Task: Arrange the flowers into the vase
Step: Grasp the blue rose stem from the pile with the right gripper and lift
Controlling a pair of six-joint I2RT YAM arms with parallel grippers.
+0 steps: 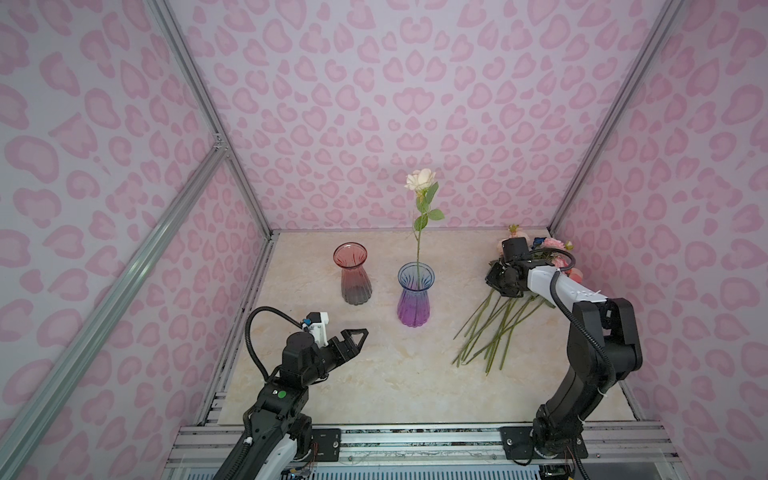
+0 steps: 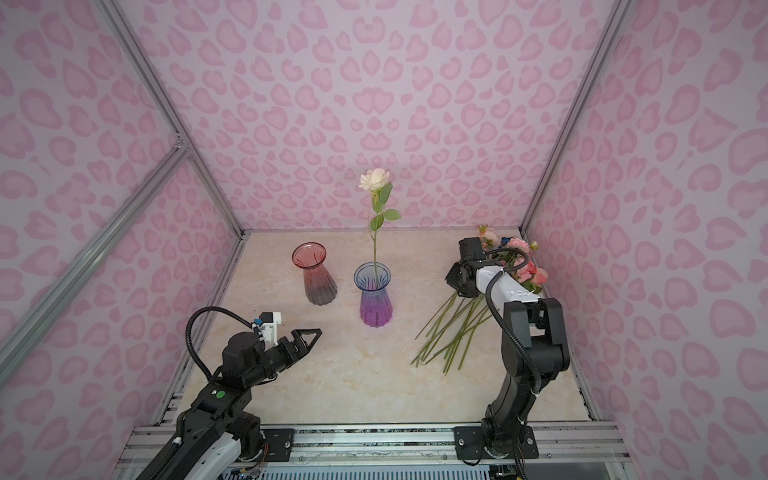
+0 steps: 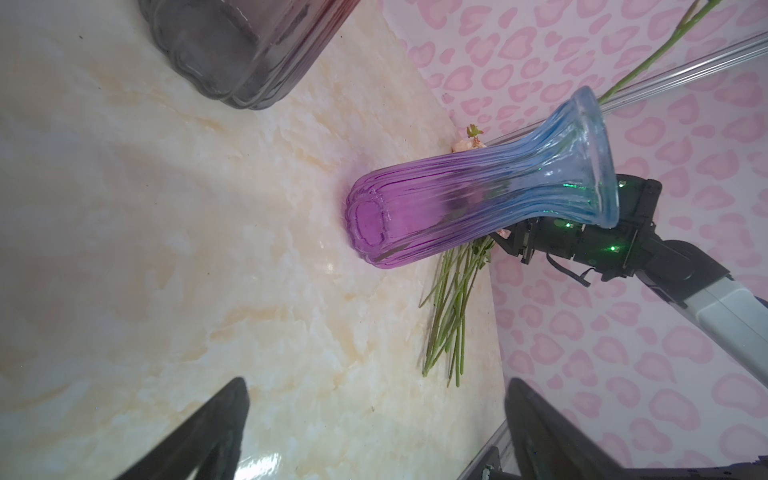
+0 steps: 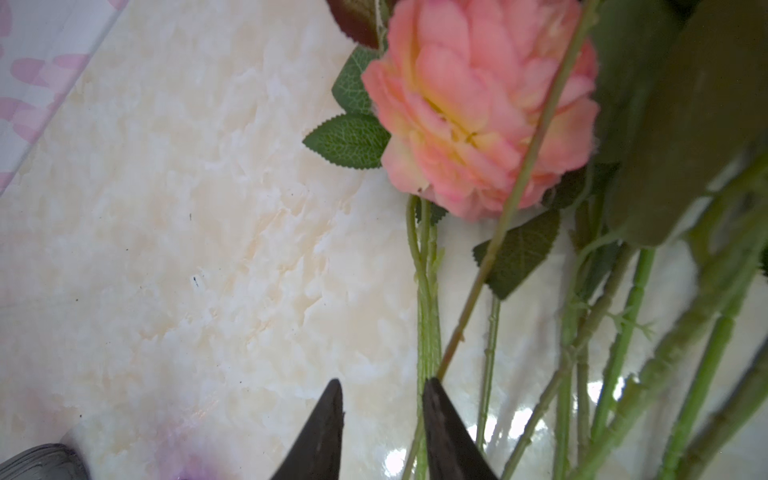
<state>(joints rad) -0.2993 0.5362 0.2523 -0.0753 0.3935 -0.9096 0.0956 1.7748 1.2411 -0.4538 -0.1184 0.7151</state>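
While the right hand (image 4: 380, 419) hovers part-open and empty over the flowers (image 4: 478, 112) — left hand (image 1: 358, 338) wide, empty — grip 1 probably light, springy stem mid-length, clear of soft petals.

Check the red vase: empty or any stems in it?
Empty. In both top views the red vase stands upright with a bare mouth; the only placed rose stands in the blue-purple vase.

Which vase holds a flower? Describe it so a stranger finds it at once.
Start at the marble tabletop; two ribbed glass vases stand near its middle. Take the one nearer the pile of loose flowers. Unlike the empty red-to-grey vase, this blue-to-purple vase holds a single cream rose.
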